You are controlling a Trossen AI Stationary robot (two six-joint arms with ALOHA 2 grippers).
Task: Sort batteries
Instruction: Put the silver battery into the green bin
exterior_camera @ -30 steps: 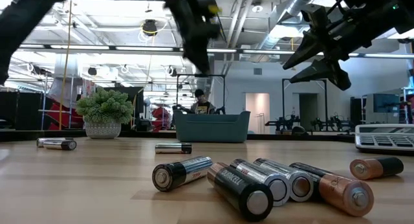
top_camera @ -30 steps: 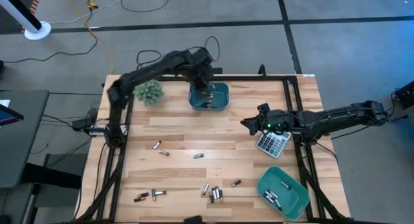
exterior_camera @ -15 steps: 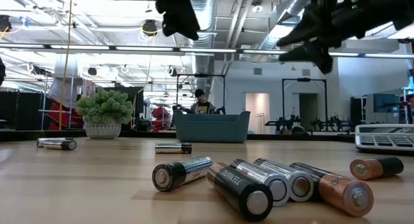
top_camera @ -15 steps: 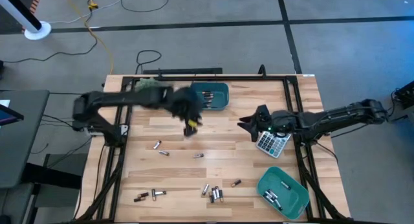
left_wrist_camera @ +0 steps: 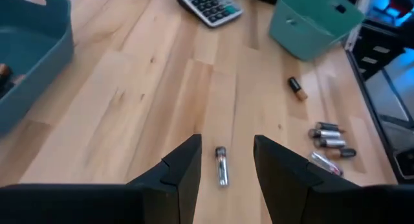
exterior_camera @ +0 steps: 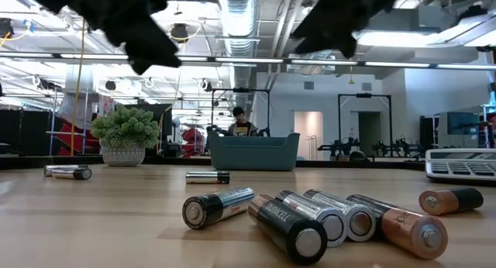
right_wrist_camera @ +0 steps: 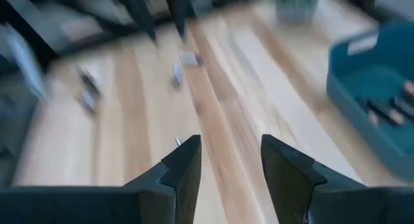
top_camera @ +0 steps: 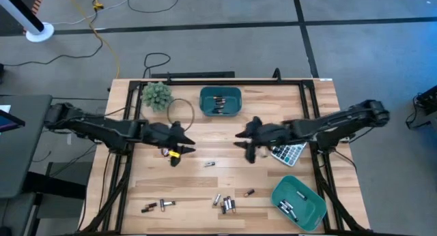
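Observation:
Small dark and silvery batteries lie loose on the wooden table: one at the middle, a cluster near the front edge, and others at the front left. My left gripper hovers open left of centre. In its wrist view the gripper frames one lying battery beyond the fingertips. My right gripper hovers open right of centre, facing the left one, with nothing between its fingers. Neither gripper touches anything.
A teal bin with batteries stands at the far middle, and a second teal bin with batteries at the front right. A calculator lies under the right arm. A small potted plant stands at the far left.
My left gripper has swung from over the far teal bin toward the near and left, coming down to left of centre, still open. My right gripper has moved from above the calculator toward the table's left and rolled, still open. No battery on the table has moved.

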